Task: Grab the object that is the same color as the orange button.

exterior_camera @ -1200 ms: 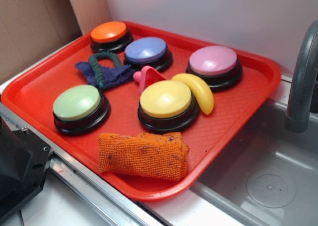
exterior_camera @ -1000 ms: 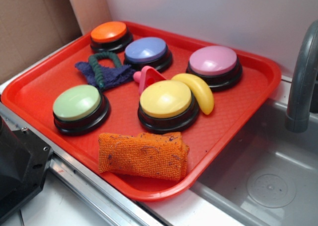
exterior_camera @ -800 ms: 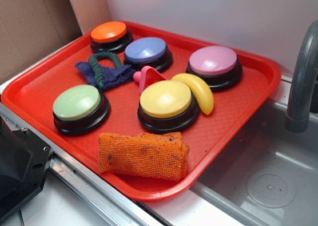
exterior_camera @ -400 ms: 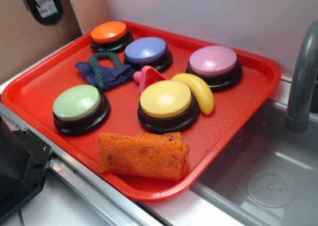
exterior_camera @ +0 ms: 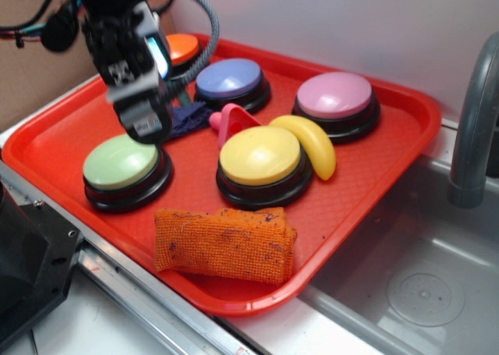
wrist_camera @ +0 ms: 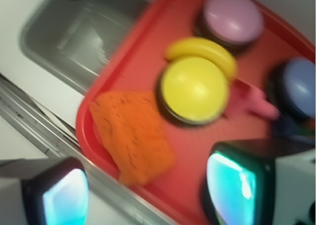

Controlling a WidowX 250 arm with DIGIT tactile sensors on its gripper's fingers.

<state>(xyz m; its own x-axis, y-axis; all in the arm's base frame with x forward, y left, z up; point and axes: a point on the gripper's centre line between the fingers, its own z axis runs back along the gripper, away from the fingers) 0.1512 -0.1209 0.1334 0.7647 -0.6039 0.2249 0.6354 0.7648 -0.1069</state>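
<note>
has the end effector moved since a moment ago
Yes. The end effector has come down and rightward into view, from the top left corner to above the green button, partly hiding the orange button.

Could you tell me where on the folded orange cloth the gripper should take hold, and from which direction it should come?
Probably from straight above, pinching across the short width near the middle of the orange cloth. It lies flat and folded on the red tray, near the front rim, with almost no gap between it and the yellow button, but fingers could close over its thick folded layers. The gripper hangs above the green button.
</note>
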